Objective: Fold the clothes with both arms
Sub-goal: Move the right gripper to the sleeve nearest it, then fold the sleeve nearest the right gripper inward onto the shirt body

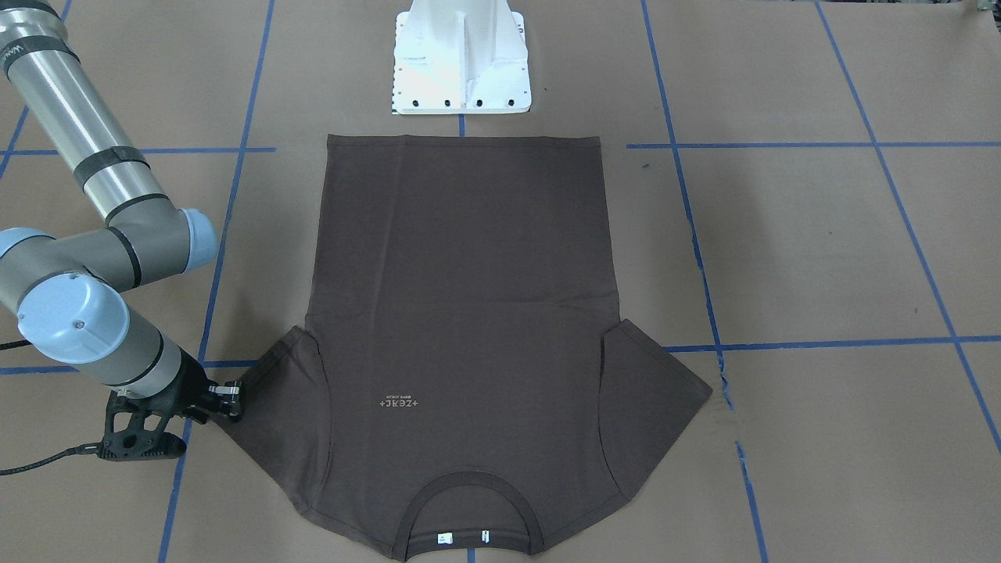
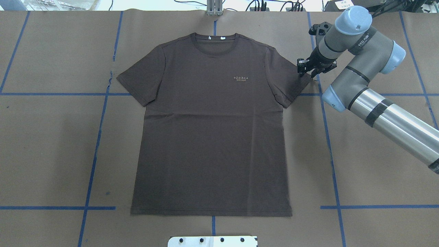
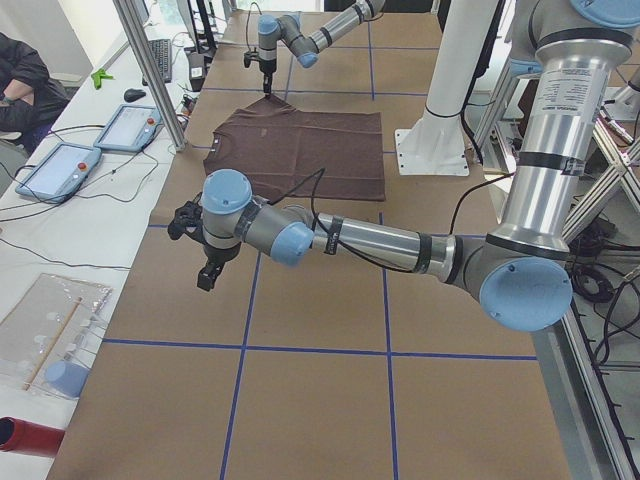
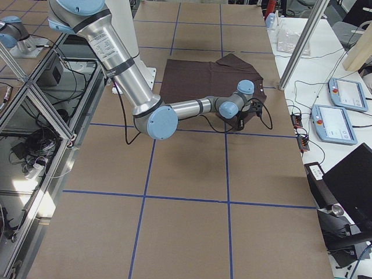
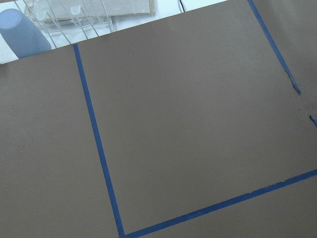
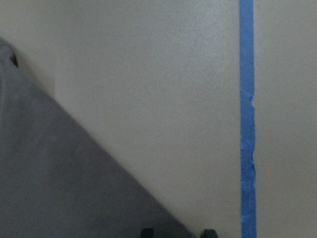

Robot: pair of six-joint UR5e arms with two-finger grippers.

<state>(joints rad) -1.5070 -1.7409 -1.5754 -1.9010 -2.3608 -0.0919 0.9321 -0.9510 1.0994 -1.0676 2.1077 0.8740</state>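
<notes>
- Wide surface (image 2: 51, 137) of brown paper crossed by blue tape lines: carries everything below.
- Dark brown short-sleeved T-shirt (image 2: 212, 137): lies flat and face up in the middle of the surface, both sleeves spread out, hem towards the robot, neck away from it.
- Grey metal right arm (image 2: 394, 120) with light blue joint caps: reaches across to the shirt's sleeve (image 2: 286, 80) on its own side.
- Grey metal left arm (image 3: 380, 243): stretches out over bare paper, well apart from the shirt.
- White pedestal base (image 1: 461, 59): stands just beside the hem.
- Black right pincer (image 2: 304, 72): sits low at the outer edge of that sleeve, half open and closing; shows its two fingertips (image 6: 208, 233) apart in the wrist view, with the cloth's edge running between them.
- Black left pincer (image 3: 207, 277): points down above bare paper; cannot tell whether released or clenched.
- Ribbed round collar (image 2: 214, 46): lies flat at the far end.
- Small pale chest lettering (image 2: 240, 78): faces up.
- White neck tags (image 2: 223, 38): show inside the collar.
</notes>
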